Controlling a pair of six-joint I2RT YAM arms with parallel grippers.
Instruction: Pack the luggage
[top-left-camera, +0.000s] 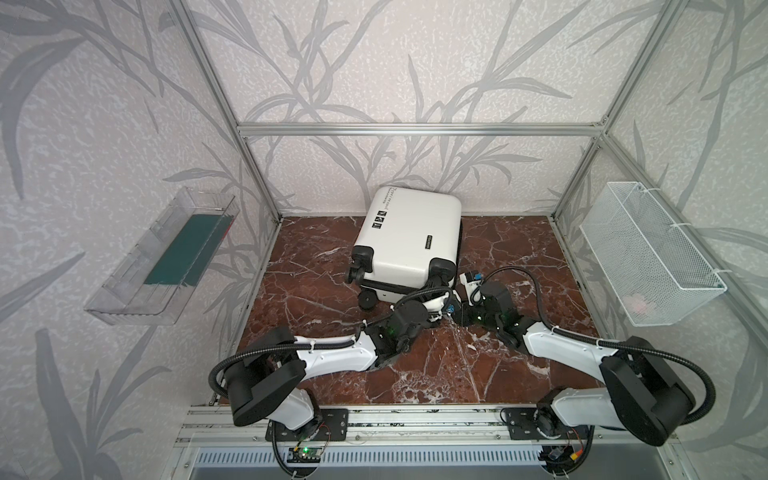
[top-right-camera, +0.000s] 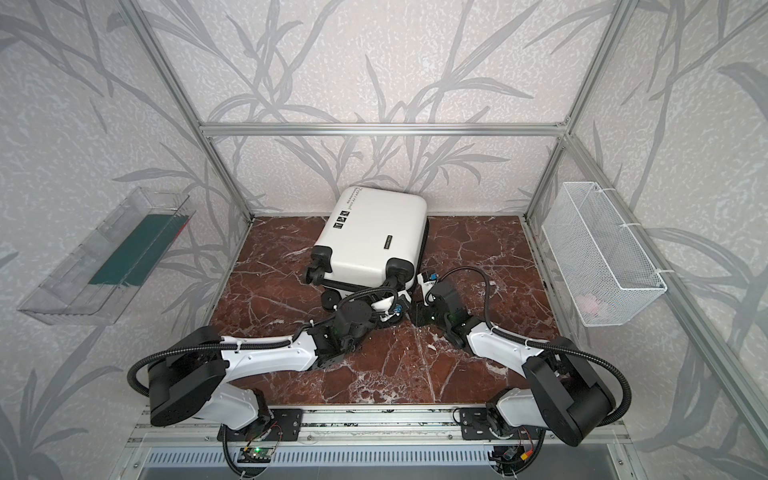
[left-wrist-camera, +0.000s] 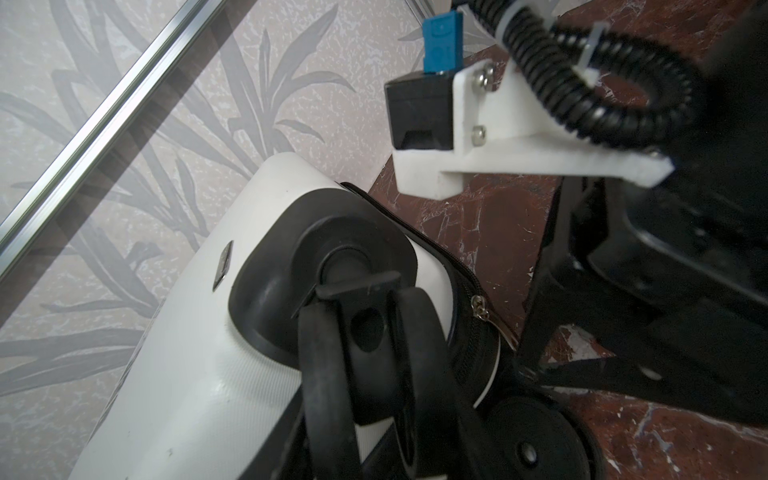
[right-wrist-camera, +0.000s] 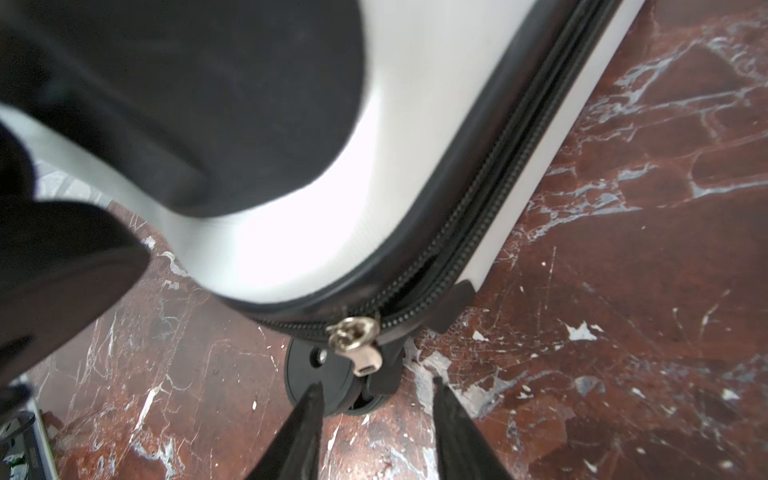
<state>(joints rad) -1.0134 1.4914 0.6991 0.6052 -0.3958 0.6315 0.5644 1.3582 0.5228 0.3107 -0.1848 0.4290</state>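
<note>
Luggage (top-left-camera: 409, 232) lies flat on the marble table (top-left-camera: 316, 266), wheel end toward both arms. I read the step as grabbing the zipper pull to run the zip.

Right gripper (right-wrist-camera: 378, 395): jaws parted, holding nothing. The zipper pull (right-wrist-camera: 362, 353) hangs off the shell corner just ahead of the tips, not yet between them. It sits a bit closer to one fingertip (right-wrist-camera: 316, 409) than to its mate.

Left gripper (top-left-camera: 441, 291): up against the caster (left-wrist-camera: 357, 332) on the same corner. Can't tell from the frames how wide it is or whether it holds anything.

To do it well:
- Centre the tab between the tips first, then advance until it is well inside the pads. It's small and shiny, so a tip-only pinch will likely slip.
- Close on the flat tab, not on the slider ring.
- Pull along the zipper track (right-wrist-camera: 498, 174), following the corner curve. Pulling outward will probably bind the slider.
- The case is light and on wheels, so the left arm should brace the corner while the right arm pulls.
- Arms are close together, so watch wrist clearance.
</note>
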